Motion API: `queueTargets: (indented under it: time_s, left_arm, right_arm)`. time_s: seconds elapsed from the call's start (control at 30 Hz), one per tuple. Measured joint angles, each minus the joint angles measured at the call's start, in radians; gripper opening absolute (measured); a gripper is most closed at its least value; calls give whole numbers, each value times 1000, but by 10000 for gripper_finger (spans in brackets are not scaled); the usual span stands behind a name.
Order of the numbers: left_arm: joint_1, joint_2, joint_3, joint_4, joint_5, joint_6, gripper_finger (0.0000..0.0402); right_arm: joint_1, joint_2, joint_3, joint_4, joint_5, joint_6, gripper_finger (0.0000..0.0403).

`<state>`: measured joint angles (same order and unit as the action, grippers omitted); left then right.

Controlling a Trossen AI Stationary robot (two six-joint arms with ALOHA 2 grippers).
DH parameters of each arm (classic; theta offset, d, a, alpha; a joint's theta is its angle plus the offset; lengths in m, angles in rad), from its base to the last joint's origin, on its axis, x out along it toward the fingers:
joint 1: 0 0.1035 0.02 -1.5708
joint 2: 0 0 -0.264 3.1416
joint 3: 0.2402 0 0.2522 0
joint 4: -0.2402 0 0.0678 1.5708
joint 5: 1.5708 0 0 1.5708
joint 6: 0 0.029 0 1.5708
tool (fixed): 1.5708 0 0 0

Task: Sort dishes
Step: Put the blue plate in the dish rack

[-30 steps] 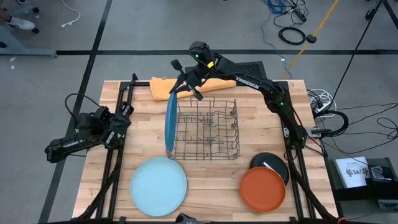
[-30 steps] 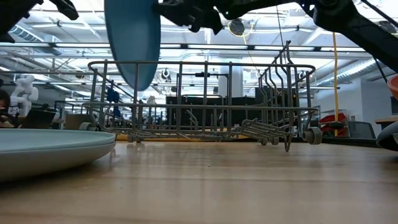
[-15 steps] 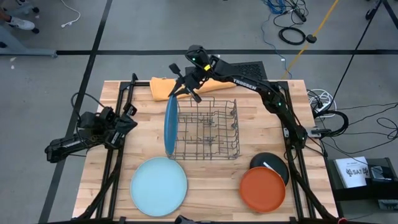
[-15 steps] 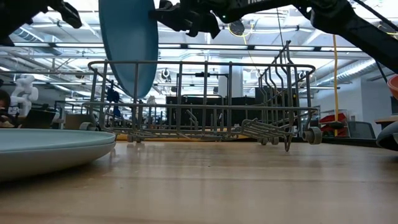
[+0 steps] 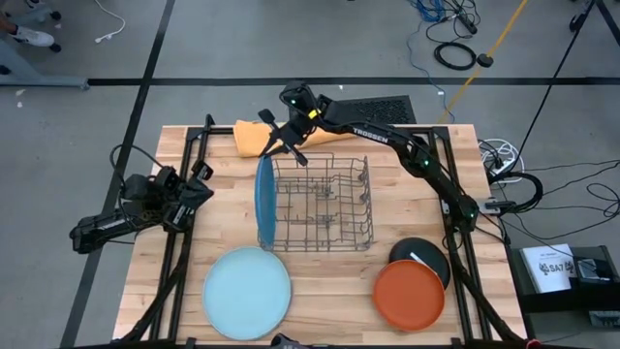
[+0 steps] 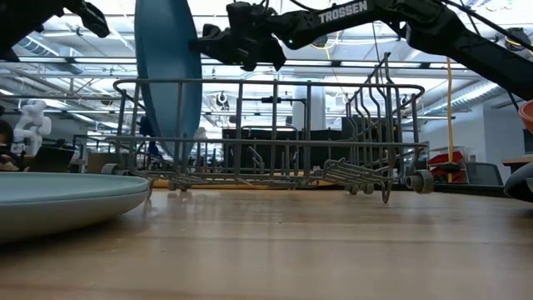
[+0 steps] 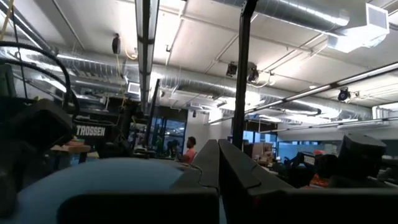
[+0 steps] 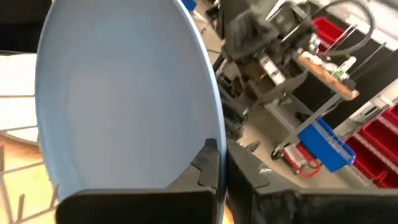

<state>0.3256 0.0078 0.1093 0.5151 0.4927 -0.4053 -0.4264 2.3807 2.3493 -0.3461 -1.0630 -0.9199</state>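
A blue plate (image 5: 263,199) stands on edge at the left end of the wire dish rack (image 5: 325,204), with my right gripper (image 5: 275,145) shut on it at its far top. In the low view the plate's lower edge (image 6: 171,150) sits behind the rack's front wires (image 6: 275,142), above the rack floor. My left gripper (image 5: 201,177) waits shut at the table's left edge, pointing up at the ceiling (image 7: 219,155). A light blue plate (image 5: 247,291), an orange plate (image 5: 409,294) and a black plate with a white stripe (image 5: 423,254) lie flat on the table. My right gripper pinches the blue plate's rim (image 8: 210,146) between its two fingers, one on each face. The fingers come from the table's far side, nearly level and slanting slightly down. The plate hangs upright on edge below them, its lower part within the rack; whether it touches the wires I cannot tell.
A folded orange cloth (image 5: 254,136) lies at the far edge behind the rack. The rack's other slots to the right of the plate hold nothing. The light blue plate (image 6: 67,200) lies near the front left, the orange and black plates at the front right.
My right gripper has sunk and drifted a little toward the table's left edge, carrying the blue plate. The plate has stayed upright on edge, and its lower edge has gone a little further down behind the rack's wires.
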Motion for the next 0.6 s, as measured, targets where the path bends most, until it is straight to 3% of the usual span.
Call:
queueTargets:
  time_s: [0.2, 0.6]
  left_arm:
    - [0, 0, 0, 0, 0, 0, 0]
    - [0, 0, 0, -1, 0, 0, 0]
  right_arm:
    - [1, 8, 0, -5, 99, -1, 3]
    - [-11, 8, 0, -17, 119, 17, 16]
